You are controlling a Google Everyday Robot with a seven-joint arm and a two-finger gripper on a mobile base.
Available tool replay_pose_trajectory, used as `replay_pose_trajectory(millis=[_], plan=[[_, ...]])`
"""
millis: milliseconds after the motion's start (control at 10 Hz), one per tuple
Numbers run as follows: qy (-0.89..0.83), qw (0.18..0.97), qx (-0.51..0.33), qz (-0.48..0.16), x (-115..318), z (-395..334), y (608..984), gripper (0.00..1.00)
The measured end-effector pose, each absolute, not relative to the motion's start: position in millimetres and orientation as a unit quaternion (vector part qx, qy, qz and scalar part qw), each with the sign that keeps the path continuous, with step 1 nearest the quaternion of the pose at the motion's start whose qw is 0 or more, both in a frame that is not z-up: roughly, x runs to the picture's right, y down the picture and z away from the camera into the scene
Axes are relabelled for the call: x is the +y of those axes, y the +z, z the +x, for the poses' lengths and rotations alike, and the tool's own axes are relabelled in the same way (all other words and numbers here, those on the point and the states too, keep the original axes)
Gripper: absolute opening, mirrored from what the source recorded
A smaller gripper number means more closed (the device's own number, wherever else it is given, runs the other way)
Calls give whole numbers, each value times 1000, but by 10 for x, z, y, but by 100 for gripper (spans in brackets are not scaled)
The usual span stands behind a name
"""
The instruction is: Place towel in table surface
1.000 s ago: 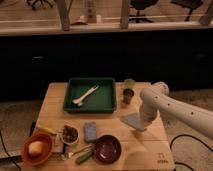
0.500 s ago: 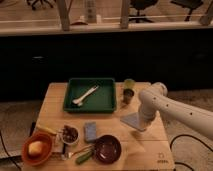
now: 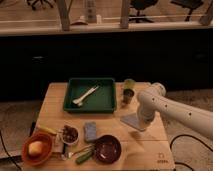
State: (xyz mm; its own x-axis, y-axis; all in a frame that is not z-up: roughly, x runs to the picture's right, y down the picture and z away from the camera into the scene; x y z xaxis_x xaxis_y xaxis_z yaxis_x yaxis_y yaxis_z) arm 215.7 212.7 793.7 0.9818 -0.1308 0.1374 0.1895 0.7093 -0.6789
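The towel (image 3: 131, 120) is a flat grey-blue cloth lying on the light wooden table surface (image 3: 140, 145), right of centre. My white arm reaches in from the right, and its gripper (image 3: 144, 121) points down at the towel's right edge, over or touching it. The table's dark logo mark (image 3: 161, 161) sits at the near right corner.
A green tray (image 3: 91, 95) with a white utensil stands at the back. A dark cup (image 3: 128, 96) and a green cup (image 3: 129, 84) stand right of it. A blue sponge block (image 3: 90, 131), dark bowl (image 3: 107, 148), small bowl (image 3: 69, 134) and orange bowl (image 3: 37, 148) line the front.
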Motion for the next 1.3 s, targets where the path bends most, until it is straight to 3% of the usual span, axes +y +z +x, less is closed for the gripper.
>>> replay_pose_trajectory(millis=[300, 400, 1300], plan=[[-95, 929, -68, -352, 2103, 2078, 7980, 75], [-96, 929, -74, -348, 2102, 2081, 7987, 80], [-127, 925, -80, -348, 2031, 1943, 8257, 80]])
